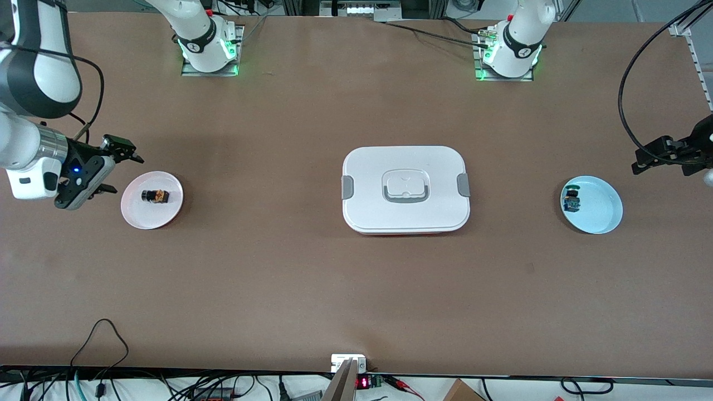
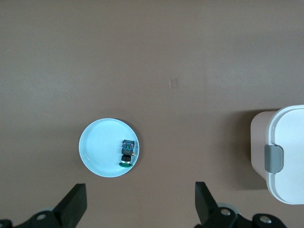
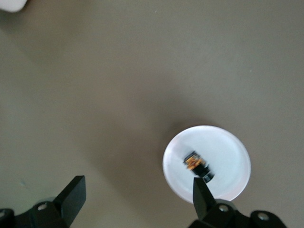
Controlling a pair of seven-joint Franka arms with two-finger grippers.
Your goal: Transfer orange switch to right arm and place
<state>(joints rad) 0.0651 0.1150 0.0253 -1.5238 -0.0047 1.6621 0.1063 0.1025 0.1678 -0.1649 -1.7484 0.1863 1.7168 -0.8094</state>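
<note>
Resting: one orange switch (image 1: 155, 196), one pink plate (image 1: 139, 214).

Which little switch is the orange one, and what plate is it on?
The orange switch lies on the pink plate at the right arm's end of the table. The other switch is blue with a green top, on the light blue plate.

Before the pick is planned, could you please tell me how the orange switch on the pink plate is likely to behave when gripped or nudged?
The orange switch lies on its side, so its round black head may let it roll. It looks tiny and probably light, so a nudge could slide it across the smooth pink plate. Its blocky orange body probably offers flatter grip faces.
</note>
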